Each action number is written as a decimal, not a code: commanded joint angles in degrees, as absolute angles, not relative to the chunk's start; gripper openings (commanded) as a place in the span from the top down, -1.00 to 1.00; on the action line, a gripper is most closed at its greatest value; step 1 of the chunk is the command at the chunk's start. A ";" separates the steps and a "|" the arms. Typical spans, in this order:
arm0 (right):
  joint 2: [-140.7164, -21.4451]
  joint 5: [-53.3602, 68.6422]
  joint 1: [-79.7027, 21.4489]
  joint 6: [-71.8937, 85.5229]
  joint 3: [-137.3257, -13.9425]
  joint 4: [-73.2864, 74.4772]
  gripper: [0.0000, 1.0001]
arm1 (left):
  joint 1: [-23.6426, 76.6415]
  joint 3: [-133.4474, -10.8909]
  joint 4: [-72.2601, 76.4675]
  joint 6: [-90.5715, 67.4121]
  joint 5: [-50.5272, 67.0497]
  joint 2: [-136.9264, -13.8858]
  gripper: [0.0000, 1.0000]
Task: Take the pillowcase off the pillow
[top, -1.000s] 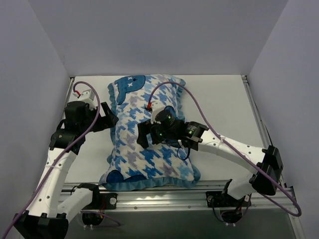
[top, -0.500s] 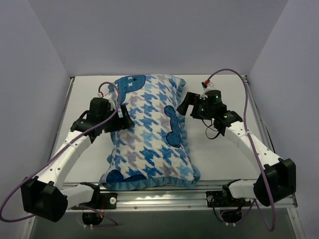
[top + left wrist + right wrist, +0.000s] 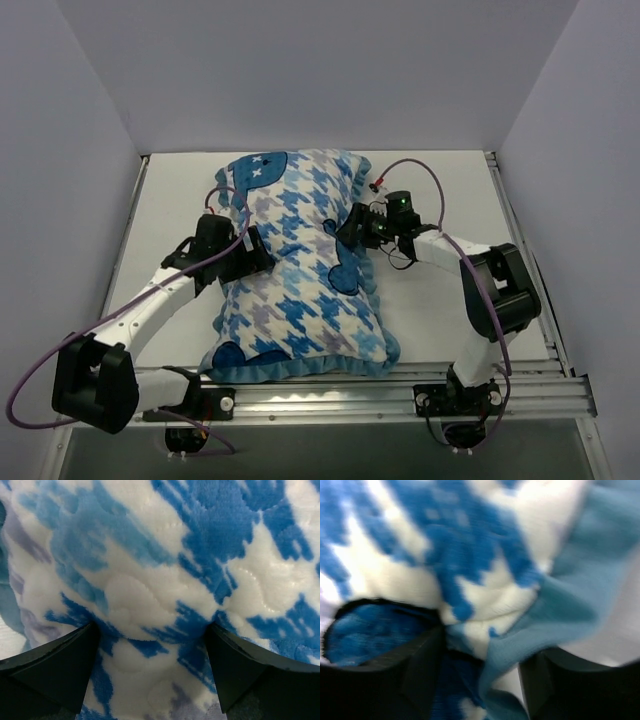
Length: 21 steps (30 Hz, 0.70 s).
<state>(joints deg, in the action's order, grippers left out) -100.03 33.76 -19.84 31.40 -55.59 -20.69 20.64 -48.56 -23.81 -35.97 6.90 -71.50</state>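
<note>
The pillowcase, blue-and-white houndstooth with dark blue bear patches and teal ruffled trim, lies lengthwise in the middle of the table. It is still stuffed, and the plain white pillow is hidden inside it. My left gripper presses against its left side. In the left wrist view its fingers stand wide apart with houndstooth fabric bulging between them, so this gripper is open. My right gripper is at the right edge. In the right wrist view this gripper is closing on the teal ruffle, beside a dark blue patch.
The white table is walled by pale grey panels at the back and on both sides. A metal rail runs along the near edge by the arm bases. Purple cables loop above both arms.
Both grippers have closed in on the pillowcase. The left one moved toward the near side and against its left flank. The right one moved right onto its right ruffled edge.
</note>
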 commanded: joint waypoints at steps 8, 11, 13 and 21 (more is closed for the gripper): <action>-91.25 42.99 -26.72 17.87 -70.99 -7.44 1.00 | 23.02 -49.72 -17.40 -38.67 7.03 -78.74 -0.88; -89.04 38.51 -27.68 13.55 -82.06 2.94 1.00 | 25.57 -55.61 -17.49 -38.76 6.95 -81.20 -0.88; -88.60 34.91 -28.47 12.05 -90.21 6.84 1.00 | 28.11 -62.55 -17.58 -38.58 6.59 -82.70 -0.88; -89.47 29.89 -36.37 8.35 -97.74 16.26 1.00 | 30.50 -65.14 -14.76 -41.04 3.27 -76.92 -0.88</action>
